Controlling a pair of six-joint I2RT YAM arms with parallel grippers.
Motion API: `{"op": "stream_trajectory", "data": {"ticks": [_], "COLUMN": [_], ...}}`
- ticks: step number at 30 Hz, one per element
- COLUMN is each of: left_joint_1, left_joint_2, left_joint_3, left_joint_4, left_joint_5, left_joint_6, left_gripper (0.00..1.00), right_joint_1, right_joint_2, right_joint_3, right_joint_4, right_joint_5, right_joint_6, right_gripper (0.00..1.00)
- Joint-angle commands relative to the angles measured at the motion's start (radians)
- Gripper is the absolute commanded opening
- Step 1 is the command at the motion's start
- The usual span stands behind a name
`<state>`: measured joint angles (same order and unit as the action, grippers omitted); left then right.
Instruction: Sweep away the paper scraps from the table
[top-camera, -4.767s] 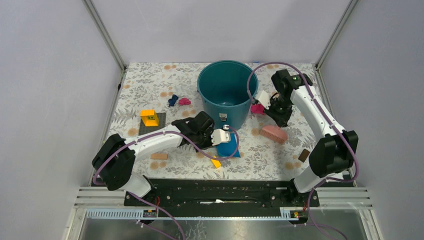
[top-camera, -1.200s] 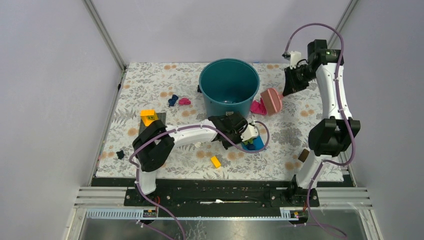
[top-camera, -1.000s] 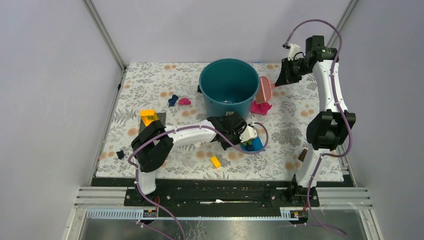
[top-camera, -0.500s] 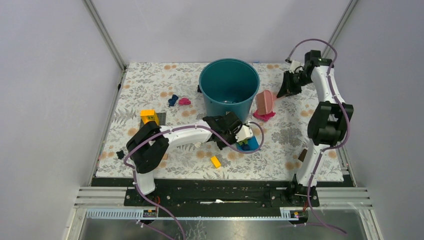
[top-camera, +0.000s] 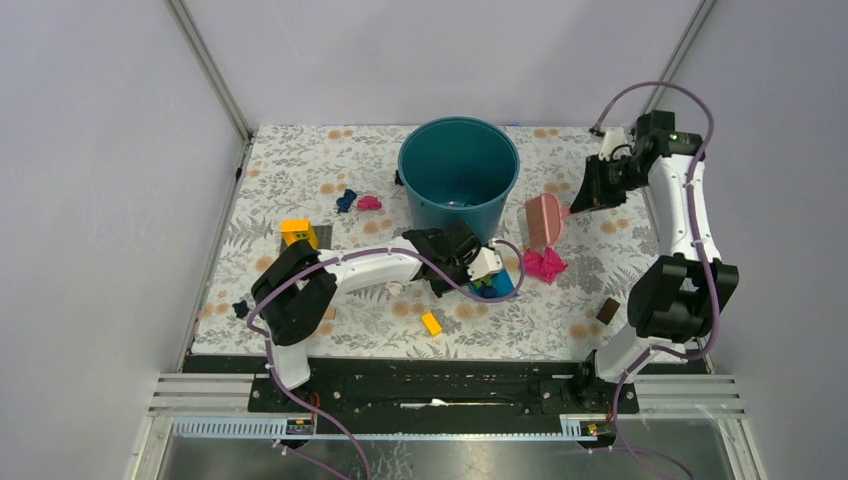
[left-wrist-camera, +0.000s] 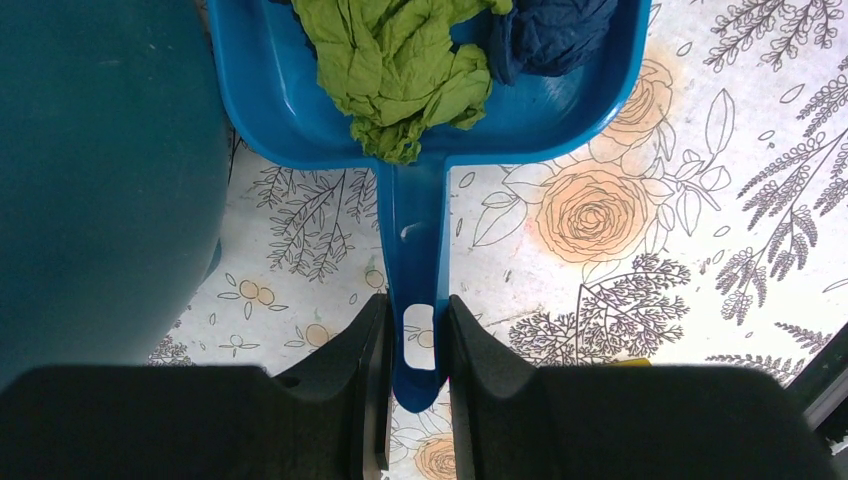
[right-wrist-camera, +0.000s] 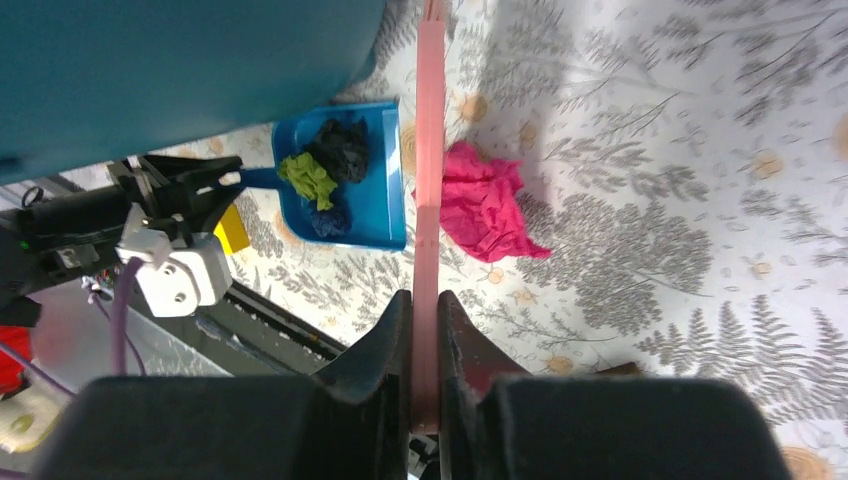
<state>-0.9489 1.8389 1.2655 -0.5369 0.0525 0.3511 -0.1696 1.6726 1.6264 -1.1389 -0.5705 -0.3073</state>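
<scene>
My left gripper (top-camera: 478, 268) is shut on the handle of a blue dustpan (top-camera: 500, 283) lying on the table (top-camera: 300, 160) in front of the teal bucket (top-camera: 458, 175). In the left wrist view, the gripper (left-wrist-camera: 415, 320) clamps the handle, and the pan (left-wrist-camera: 300, 110) holds a green scrap (left-wrist-camera: 400, 70) and a dark blue scrap (left-wrist-camera: 550, 30). My right gripper (top-camera: 583, 195) is shut on a pink brush (top-camera: 543, 218); its grip shows in the right wrist view (right-wrist-camera: 421, 310). A magenta wad (top-camera: 545, 263) lies right of the dustpan, beside the brush (right-wrist-camera: 430, 150). Blue (top-camera: 346, 199), pink (top-camera: 369, 202) and black (top-camera: 240, 309) scraps lie at the left.
A yellow brick (top-camera: 297, 232) sits on a dark plate at the left. A small yellow brick (top-camera: 431, 323) lies near the front edge. A brown block (top-camera: 607, 310) lies at the front right. The bucket stands just behind the dustpan.
My right arm swung the brush from beside the bucket toward the back. The magenta wad slid from the bucket's base to just right of the dustpan. The dustpan shifted slightly right.
</scene>
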Motion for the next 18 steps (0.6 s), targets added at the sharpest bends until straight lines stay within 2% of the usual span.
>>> {"op": "stream_trajectory", "data": {"ticks": [1, 5, 11, 14, 18], "left_joint_1": [0.006, 0.006, 0.006, 0.007, 0.007], "left_joint_2": [-0.03, -0.02, -0.007, 0.006, 0.039], "left_joint_3": [0.021, 0.034, 0.058, 0.069, 0.1], "left_joint_4": [-0.024, -0.04, -0.046, -0.046, -0.047], "left_joint_5": [0.024, 0.031, 0.045, 0.05, 0.063], "left_joint_6": [0.017, 0.022, 0.019, 0.017, 0.009], "left_gripper": [0.0, 0.0, 0.0, 0.0, 0.0], "right_joint_1": [-0.042, -0.045, -0.044, -0.039, -0.009], "right_joint_2": [-0.031, -0.013, -0.058, -0.075, -0.099], "right_joint_3": [0.163, 0.228, 0.095, 0.0, -0.11], "right_joint_4": [-0.08, -0.087, 0.037, 0.068, 0.076], "right_joint_5": [-0.037, 0.084, 0.325, 0.358, 0.321], "right_joint_6": [-0.05, -0.124, -0.225, -0.25, -0.23], "right_gripper": [0.0, 0.0, 0.0, 0.0, 0.0]}}
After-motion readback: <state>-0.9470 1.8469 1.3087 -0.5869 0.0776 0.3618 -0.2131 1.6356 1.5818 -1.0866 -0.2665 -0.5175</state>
